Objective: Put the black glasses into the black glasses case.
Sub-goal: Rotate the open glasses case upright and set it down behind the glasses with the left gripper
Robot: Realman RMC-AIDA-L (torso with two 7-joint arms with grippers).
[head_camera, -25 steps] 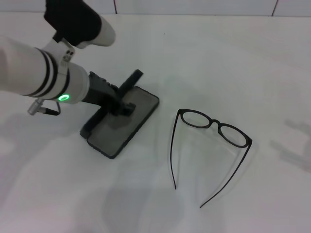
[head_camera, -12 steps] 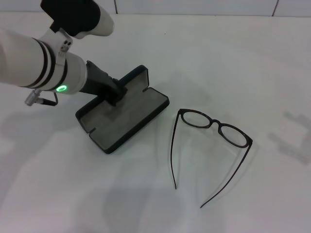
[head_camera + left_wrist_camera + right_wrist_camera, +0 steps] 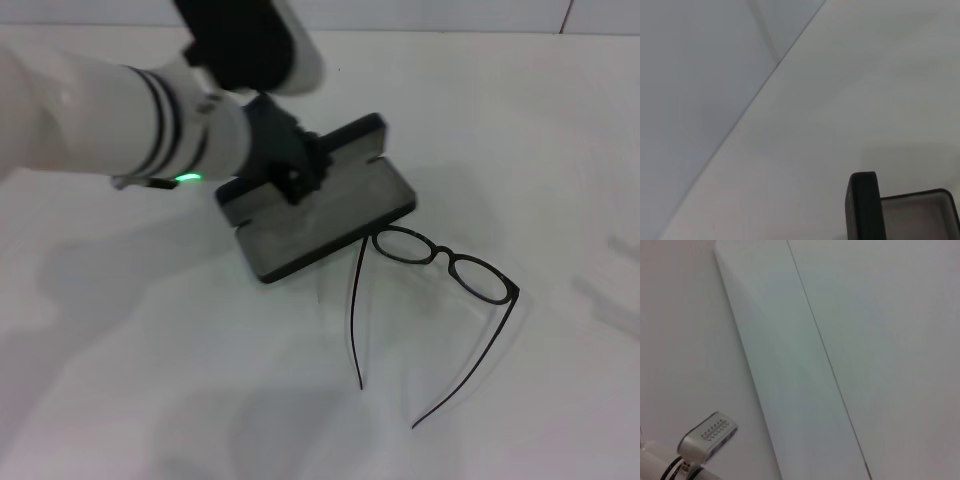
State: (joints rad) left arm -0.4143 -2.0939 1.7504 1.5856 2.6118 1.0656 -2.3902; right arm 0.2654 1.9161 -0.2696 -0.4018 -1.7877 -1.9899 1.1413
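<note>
Left pincer [image 3: 292, 178] gripping open black glasses case [image 3: 330, 215]; black glasses [image 3: 440, 300] beside; no readable writing.

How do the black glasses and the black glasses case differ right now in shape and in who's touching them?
The glasses are a thin wire-like frame with clear lenses; the case is a solid flat box, lid open, grey lining showing. The glasses lie free on the table with arms spread; the case is held by the left gripper. Both are black, and the case edge meets the glasses' frame.
</note>
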